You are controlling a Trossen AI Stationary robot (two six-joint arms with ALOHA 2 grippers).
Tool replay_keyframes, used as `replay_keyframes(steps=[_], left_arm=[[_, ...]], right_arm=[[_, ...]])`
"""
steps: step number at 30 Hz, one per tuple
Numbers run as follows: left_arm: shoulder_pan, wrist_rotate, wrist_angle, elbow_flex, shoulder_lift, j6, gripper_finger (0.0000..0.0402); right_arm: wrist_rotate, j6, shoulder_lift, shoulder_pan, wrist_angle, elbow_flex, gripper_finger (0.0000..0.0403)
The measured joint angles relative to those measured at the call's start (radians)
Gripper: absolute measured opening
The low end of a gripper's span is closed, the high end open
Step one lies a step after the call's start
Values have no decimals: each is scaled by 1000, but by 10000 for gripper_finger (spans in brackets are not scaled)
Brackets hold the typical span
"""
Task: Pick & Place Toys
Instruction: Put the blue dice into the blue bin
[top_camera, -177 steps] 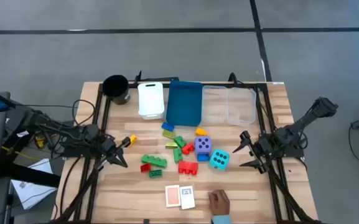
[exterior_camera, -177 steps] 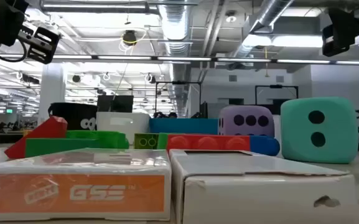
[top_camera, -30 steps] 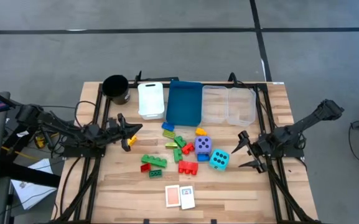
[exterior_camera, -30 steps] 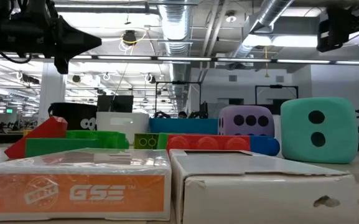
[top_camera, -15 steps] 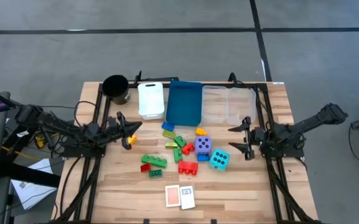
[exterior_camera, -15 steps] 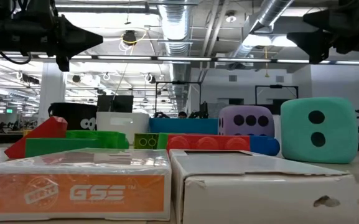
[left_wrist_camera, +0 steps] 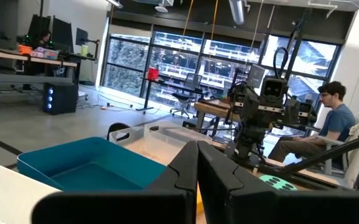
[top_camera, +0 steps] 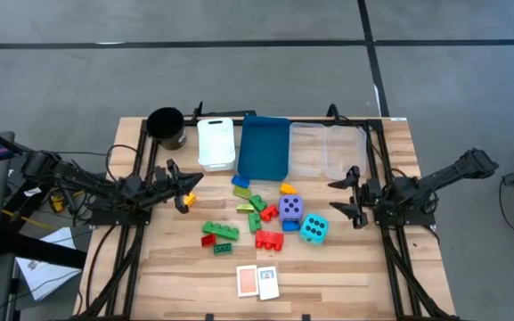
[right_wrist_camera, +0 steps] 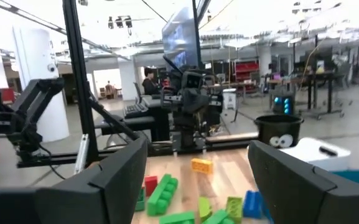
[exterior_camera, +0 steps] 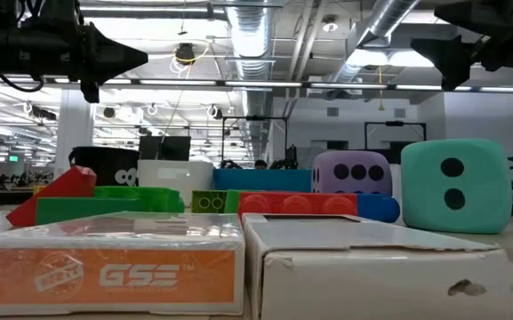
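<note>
The left gripper (top_camera: pixel 188 185), fingers pressed together, points toward the brick pile (top_camera: pixel 257 217) mid-table. The right gripper (top_camera: pixel 344 200), fingers spread wide, hovers beside the cyan die (top_camera: pixel 314 229).

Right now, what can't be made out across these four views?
- Yellow brick by the left gripper: high view too small to tell whether they touch.
- Cards fill the low view's foreground, hiding the bricks' lower parts.
- Cyan die: left wrist view, mostly hidden behind the closed fingers.
</note>
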Motion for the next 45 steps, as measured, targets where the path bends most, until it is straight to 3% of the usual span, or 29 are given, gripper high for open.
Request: replay_keyframes(steps=[15, 24, 36, 45], left_arm=[[0, 0, 0, 0, 0, 0, 0], [0, 0, 0, 0, 0, 0, 0], [0, 0, 1, 0, 0, 0, 0], [24, 0, 2, 0, 0, 2, 0]], right_arm=[[32, 60, 4, -27, -131, 0, 283], [32, 73, 77, -26, -144, 0, 392], [31, 85, 142, -20, -144, 0, 393], [154, 150, 159, 131, -148, 14, 381]])
